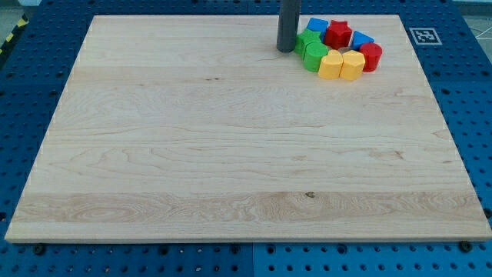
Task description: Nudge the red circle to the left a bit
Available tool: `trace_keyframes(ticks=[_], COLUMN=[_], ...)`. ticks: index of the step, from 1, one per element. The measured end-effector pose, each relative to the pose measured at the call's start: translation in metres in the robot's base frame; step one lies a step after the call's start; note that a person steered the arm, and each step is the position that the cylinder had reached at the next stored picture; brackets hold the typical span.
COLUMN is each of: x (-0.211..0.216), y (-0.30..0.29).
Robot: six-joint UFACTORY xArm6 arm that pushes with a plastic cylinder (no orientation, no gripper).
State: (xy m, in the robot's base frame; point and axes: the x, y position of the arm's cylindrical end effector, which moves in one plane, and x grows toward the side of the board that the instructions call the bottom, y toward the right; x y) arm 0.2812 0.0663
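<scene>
Board (231,154): pale wooden top, bare from the view's bottom up to a cluster at the view's top right.
Yellow blocks (342,65): two, side by side, nearest edge of the cluster.
Green blocks (311,50): two, on the cluster's left flank, just beside my tip.
Red circle (371,56): round-sided block at the cluster's right end, touching the right yellow block.
My tip (286,50): a bare rod holding nothing, resting on the board left of the cluster.
Key relation: red circle lies to the view's right of my tip, with the cluster between; a leftward nudge likely needs the tip on the circle's right side first.
Blue blocks (317,25): two, partly hidden behind others.
Red block (337,33): star-like, at the far side.
</scene>
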Motion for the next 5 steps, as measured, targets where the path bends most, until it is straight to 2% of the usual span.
trace_keyframes(ticks=[2, 5], x=[-0.040, -0.073], y=[-0.009, 0.018])
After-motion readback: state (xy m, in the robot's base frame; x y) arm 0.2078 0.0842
